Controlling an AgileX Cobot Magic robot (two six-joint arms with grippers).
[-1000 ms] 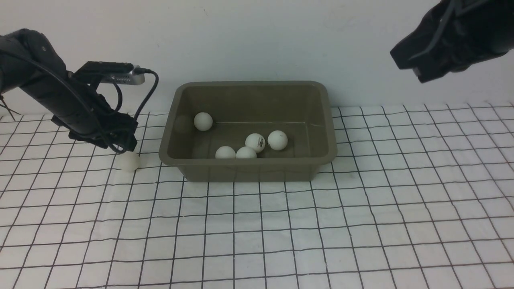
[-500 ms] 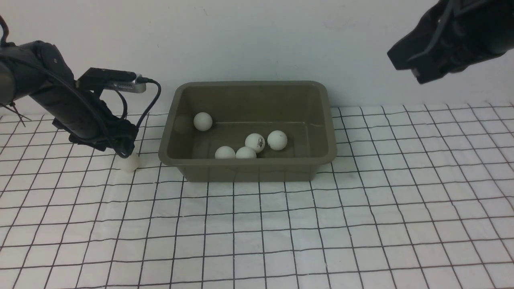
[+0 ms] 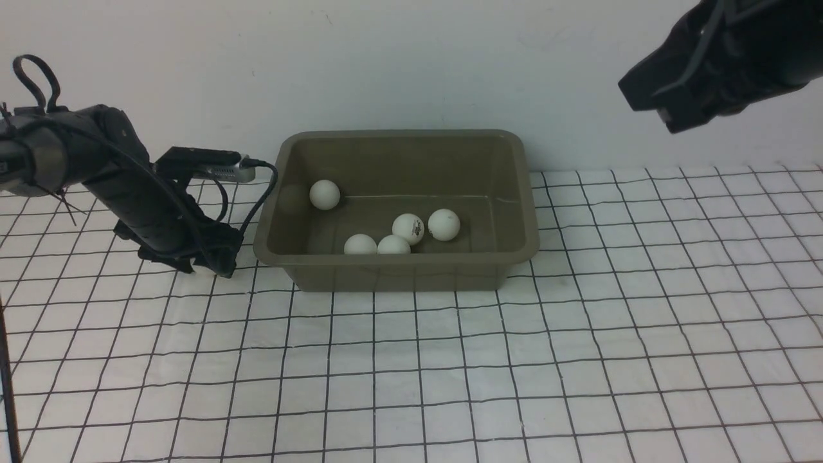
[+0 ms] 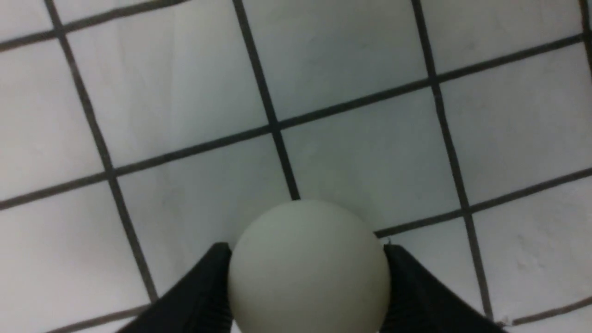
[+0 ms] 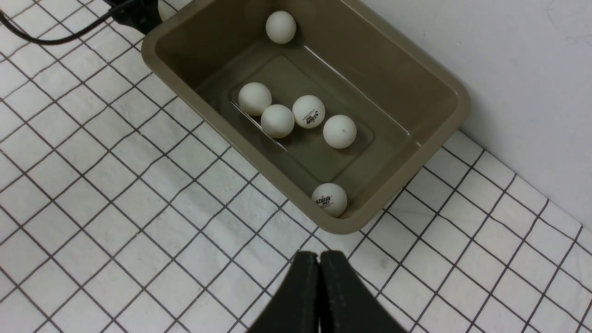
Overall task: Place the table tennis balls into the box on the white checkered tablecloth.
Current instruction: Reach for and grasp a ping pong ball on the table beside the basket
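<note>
We see the box (image 3: pixel 397 209) on the cloth (image 3: pixel 450 360), long axis left-right, mouth up, six balls (image 5: pixel 278 120) inside. Left gripper (image 4: pixel 306 282) pinches a seventh ball (image 4: pixel 307 268) on the cloth beside its left end. Right gripper (image 5: pixel 319 277) closed, empty, raised.

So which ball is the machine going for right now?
Find the olive-brown box on the checkered cloth. Just outside its left end, the left hand has its fingers on either side of a ball. It is the only ball visible outside the box.
</note>
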